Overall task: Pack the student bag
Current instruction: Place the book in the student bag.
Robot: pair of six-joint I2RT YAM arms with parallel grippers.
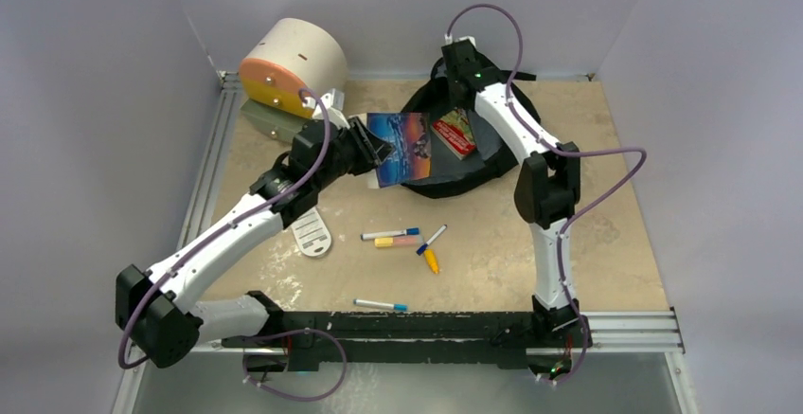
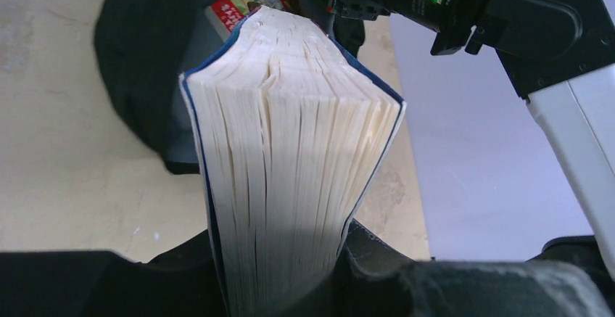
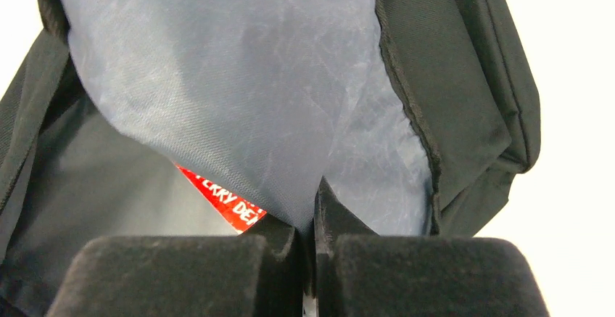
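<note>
left fingers [image 2: 281, 270]: clamped on the blue book [image 2: 290, 150], one finger on each cover at its near end
blue book: thick paperback, page edges face the left wrist camera and fan out a bit; far end reaches from the left fingers over the left rim of the student bag [image 1: 473, 172]
right fingers [image 3: 310, 219]: clenched tight, pinching a fold of the bag's grey lining [image 3: 239, 77]
student bag: black, lying on the surface [image 1: 606, 243] with its mouth open; right fingers at its far edge, left fingers just outside its left edge
grey lining: held up in a sheet hanging down from the right fingers' pinch
red book [image 3: 221, 199]: inside the bag, just left of the right fingers, partly covered by lining; beyond the blue book's far end as seen from the left fingers
markers [image 1: 390, 235]: several loose on the surface, on the near side of both pairs of fingers, well apart from them
white perforated piece [image 1: 312, 234]: flat on the surface, near side of the left fingers, beside the left arm
cream-and-orange drum [image 1: 289, 63]: far-left of the left fingers, apart from the bag
</note>
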